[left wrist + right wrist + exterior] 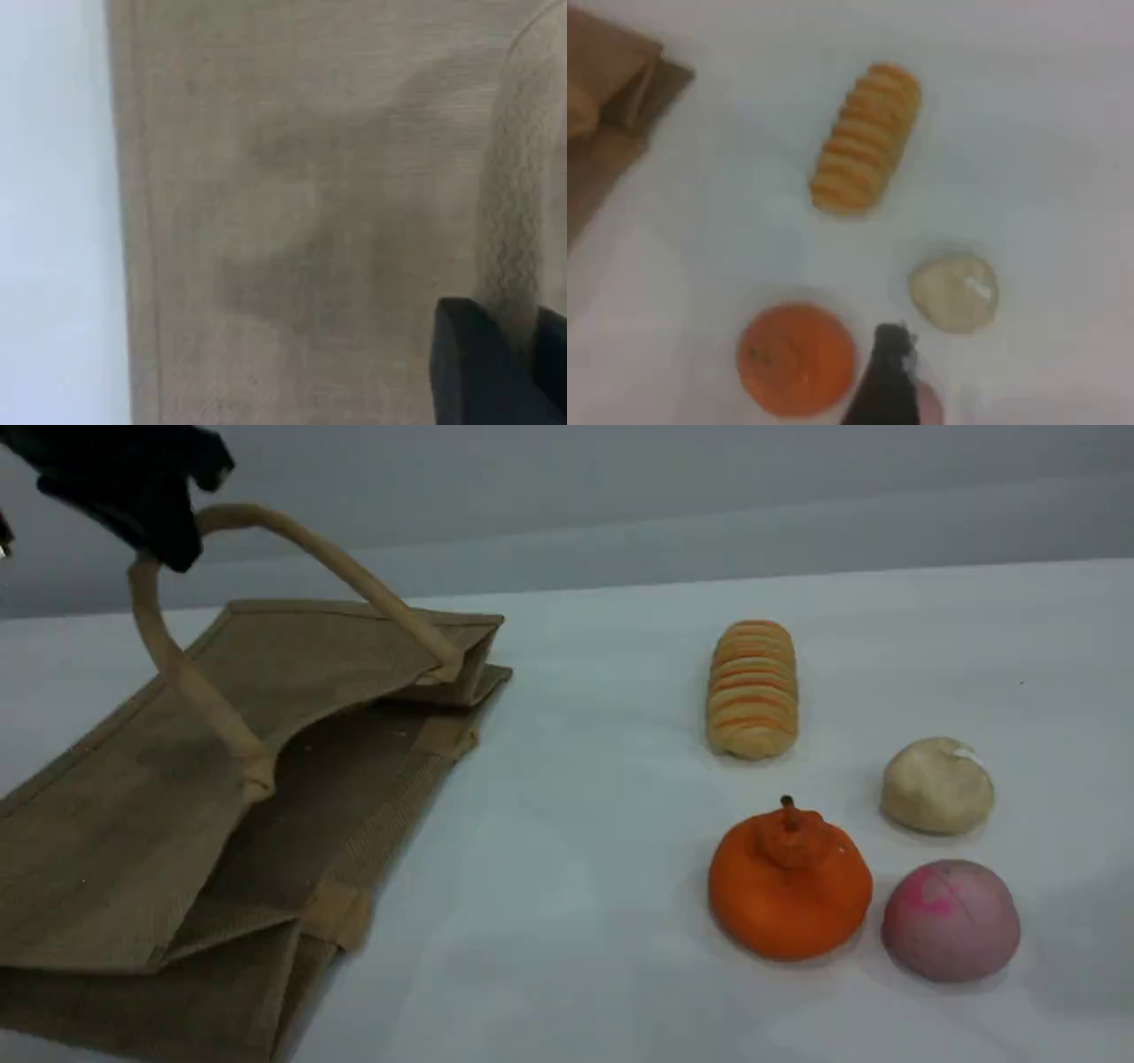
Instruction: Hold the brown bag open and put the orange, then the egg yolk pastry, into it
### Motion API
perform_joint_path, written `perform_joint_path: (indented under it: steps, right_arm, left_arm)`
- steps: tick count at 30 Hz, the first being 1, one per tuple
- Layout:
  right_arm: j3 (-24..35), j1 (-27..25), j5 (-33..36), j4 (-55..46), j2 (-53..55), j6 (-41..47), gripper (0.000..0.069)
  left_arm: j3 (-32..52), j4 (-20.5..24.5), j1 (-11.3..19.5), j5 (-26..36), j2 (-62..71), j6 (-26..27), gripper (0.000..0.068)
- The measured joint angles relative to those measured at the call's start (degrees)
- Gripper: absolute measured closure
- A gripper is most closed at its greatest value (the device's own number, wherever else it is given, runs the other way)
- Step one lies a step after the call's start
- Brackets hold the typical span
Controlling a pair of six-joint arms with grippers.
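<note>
In the scene view my left claw (168,545) hangs in the upper left corner, clenched on the handle (186,677) of the brown bag (115,841). The handle arches up off the cloth. The bag fills the left side of the frame, and its top panel is lifted so the mouth gapes toward the right. On the white table (576,824), the orange (788,886) sits at lower right. The egg yolk pastry (937,786) is up and to its right, a pink bun (951,919) is just beside it, and a ridged bread (753,689) lies above.

In the left wrist view, bag cloth fills most of the frame. The handle runs down the right edge to my dark fingertip (478,372).

In the right wrist view my right claw (888,376) stands released at bottom centre and grasps nothing. The orange is at lower left of it, the pastry is up and to the right, and a bag corner shows at upper left.
</note>
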Motion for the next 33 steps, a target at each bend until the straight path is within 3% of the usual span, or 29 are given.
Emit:
perform_joint_path:
  steps: [7,15,23,27,33]
  right_arm:
    - [0.0,0.0,0.7,0.4,5.6,-0.6,0.0103]
    - [0.0,0.0,1.5,6.4,10.2,-8.3,0.0103]
    - [0.0,0.0,3.5,13.5,13.7,-16.7,0.0103]
    - [0.1,0.4,4.3,16.1,15.7,-19.0,0.0103]
    - [0.1,5.5,3.4,16.5,19.8,-21.6,0.0103]
  left_arm:
    - [-8.4,-9.3,0.0,11.0,-0.1,9.8,0.0583]
    - [-19.3,-11.1,0.0,23.1,-0.1,13.0,0.0583]
    - [-26.3,-13.9,0.0,23.5,-0.1,18.2,0.0583]
    - [-27.7,-19.4,0.0,23.3,-0.1,23.9,0.0583]
    - [-27.7,-26.3,0.0,23.3,-0.1,33.3,0.0583]
